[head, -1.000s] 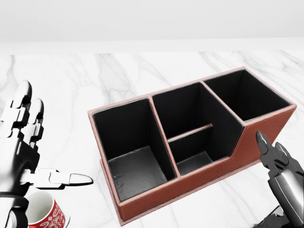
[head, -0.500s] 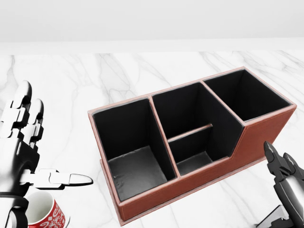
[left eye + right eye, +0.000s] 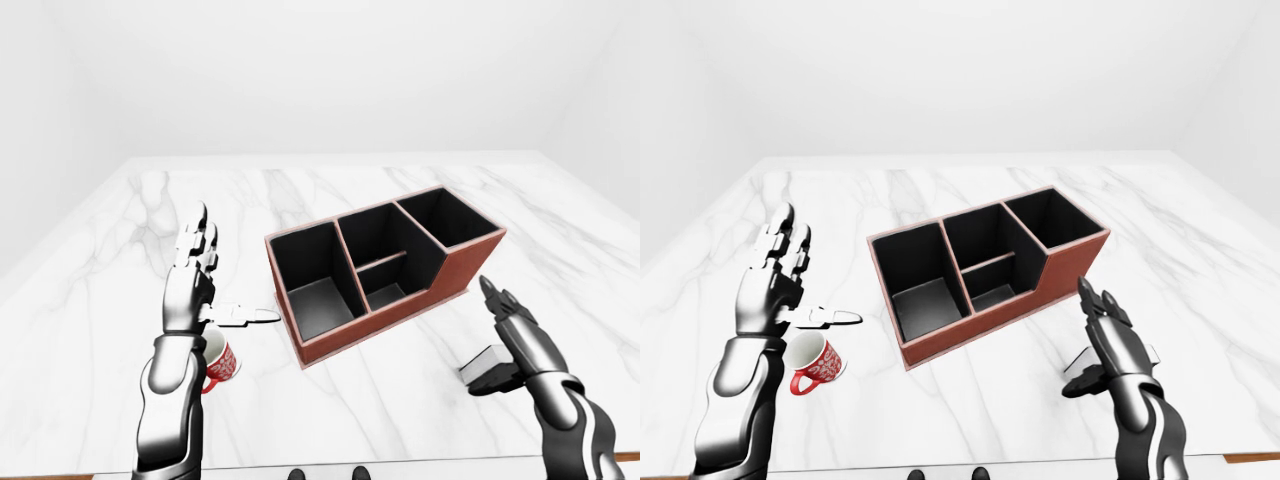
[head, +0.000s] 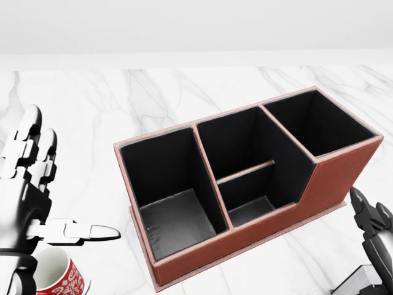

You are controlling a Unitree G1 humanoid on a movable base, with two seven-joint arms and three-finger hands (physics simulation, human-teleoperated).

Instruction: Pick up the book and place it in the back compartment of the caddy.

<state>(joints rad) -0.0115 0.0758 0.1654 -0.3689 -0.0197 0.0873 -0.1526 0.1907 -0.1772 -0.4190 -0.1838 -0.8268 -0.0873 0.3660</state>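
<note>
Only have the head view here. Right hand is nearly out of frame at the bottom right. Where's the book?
Observer: The book lies flat on the table, just under the right hand in the left-eye view, at that view's lower right, apart from the caddy.
Operator: Hand closed on it?
Observer: No. The fingers are stretched out straight above it, open.
Operator: The mug on my left is cut off. Upright?
Observer: Yes, the mug is upright, its opening facing up. The open left hand is above it, not gripping.
</note>
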